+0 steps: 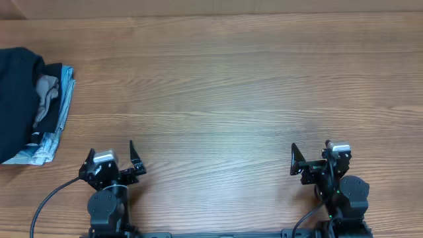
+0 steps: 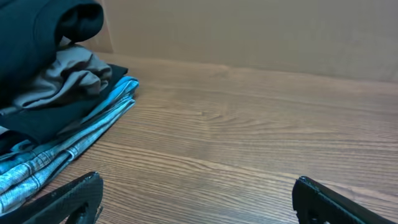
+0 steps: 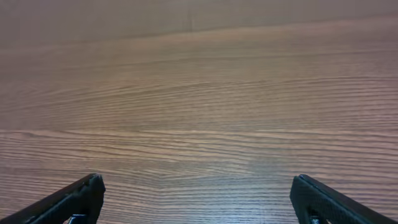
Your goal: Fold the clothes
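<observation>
both arms sit at the bottom of the overhead frame with nothing held: the left gripper (image 1: 117,156) and right gripper (image 1: 310,156) are spread wide and empty. the black shirt (image 1: 16,99) lies at the far left edge, on a stack (image 1: 56,112) of grey and light-blue denim; in the left wrist view it fills the upper left corner. the table (image 1: 231,86) in the middle is bare wood. the step in hand looks like fetching the shirt. best done with the left gripper, pinching only the top black layer near its edge, lifting before dragging so the stack stays put, then spreading it flat mid-table.
</observation>
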